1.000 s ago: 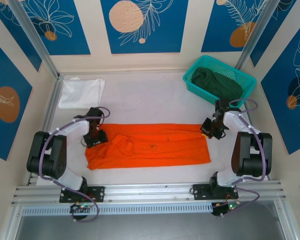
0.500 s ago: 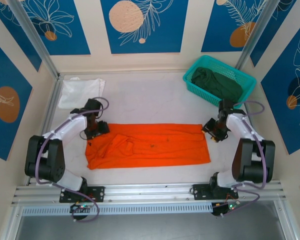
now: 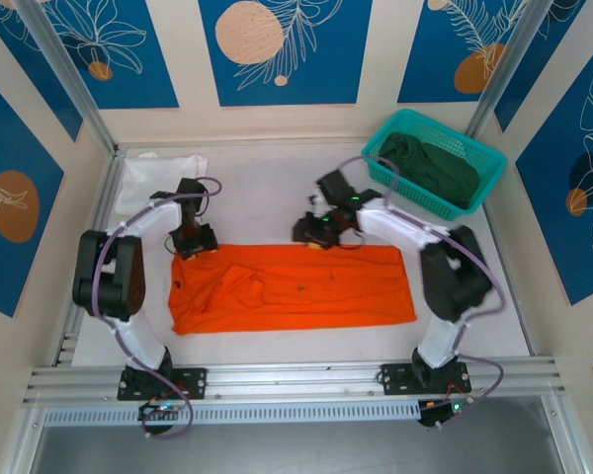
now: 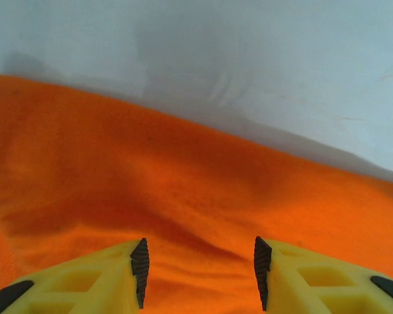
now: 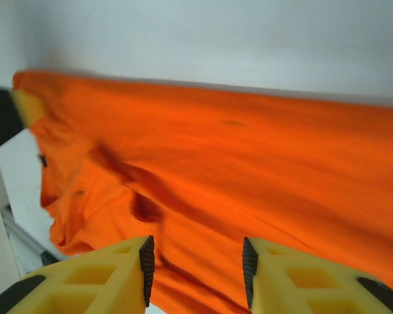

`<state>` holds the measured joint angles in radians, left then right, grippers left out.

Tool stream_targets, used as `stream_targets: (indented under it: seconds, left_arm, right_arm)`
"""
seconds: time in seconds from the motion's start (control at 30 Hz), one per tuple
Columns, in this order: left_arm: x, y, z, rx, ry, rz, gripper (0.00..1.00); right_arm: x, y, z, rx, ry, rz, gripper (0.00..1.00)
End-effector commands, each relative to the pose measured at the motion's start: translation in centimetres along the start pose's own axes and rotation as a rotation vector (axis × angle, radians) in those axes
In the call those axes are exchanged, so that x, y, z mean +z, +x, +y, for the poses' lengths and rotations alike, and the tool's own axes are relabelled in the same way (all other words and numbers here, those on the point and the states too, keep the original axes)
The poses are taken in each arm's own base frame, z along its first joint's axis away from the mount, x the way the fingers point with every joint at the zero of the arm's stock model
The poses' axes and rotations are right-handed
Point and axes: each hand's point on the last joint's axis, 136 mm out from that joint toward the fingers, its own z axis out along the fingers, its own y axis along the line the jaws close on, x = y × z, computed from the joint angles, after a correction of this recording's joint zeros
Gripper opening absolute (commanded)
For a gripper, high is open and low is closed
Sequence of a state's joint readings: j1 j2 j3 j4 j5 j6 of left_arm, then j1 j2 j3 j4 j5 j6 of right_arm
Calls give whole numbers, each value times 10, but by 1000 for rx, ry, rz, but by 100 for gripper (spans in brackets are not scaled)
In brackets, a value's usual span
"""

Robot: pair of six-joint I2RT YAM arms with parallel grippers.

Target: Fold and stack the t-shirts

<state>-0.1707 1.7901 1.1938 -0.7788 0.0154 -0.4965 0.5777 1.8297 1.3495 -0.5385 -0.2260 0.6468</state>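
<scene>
Across the desk's middle: one orange t-shirt (image 3: 296, 288), lying as a long flat strip, its left end rumpled.
Far edge of it: left claw (image 4: 200, 265) at the left corner, right claw (image 5: 196, 261) near the middle; both have jaws apart, holding nothing, over the cloth.
Open room: bare desk (image 3: 277, 183) beyond the strip, and a band before it.
Count: one white t-shirt (image 3: 158, 181) at the far-left corner; one dark green t-shirt (image 3: 430, 163) in one teal basket (image 3: 390, 178).

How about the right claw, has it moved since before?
Yes. The right gripper slid left along the orange t-shirt's far edge, away from the teal basket.
</scene>
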Motion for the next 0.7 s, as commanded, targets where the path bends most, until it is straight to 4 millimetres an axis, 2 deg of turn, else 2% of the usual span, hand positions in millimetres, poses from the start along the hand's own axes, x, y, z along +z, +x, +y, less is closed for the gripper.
stream_targets:
  seconds: [0.0, 0.17, 0.27, 0.37, 0.53, 0.67]
  left_arm:
    - [8, -2, 3, 6, -1, 69, 47]
    - [21, -7, 0, -3, -6, 98, 46]
    - [27, -8, 1, -4, -12, 113, 46]
    - [31, -6, 1, -4, -14, 126, 46]
    - [31, -4, 2, 6, -16, 123, 46]
    - [31, -4, 1, -1, -10, 123, 46]
  right_arm:
    - [35, 18, 54, -188, -120, 142, 42]
    - [79, 21, 96, -291, -177, 231, 43]
    - [98, 27, 107, -332, -162, 273, 43]
    - [111, 27, 103, -333, -108, 282, 42]
    - [119, 19, 96, -326, -86, 258, 43]
    - [129, 24, 96, -319, -91, 288, 43]
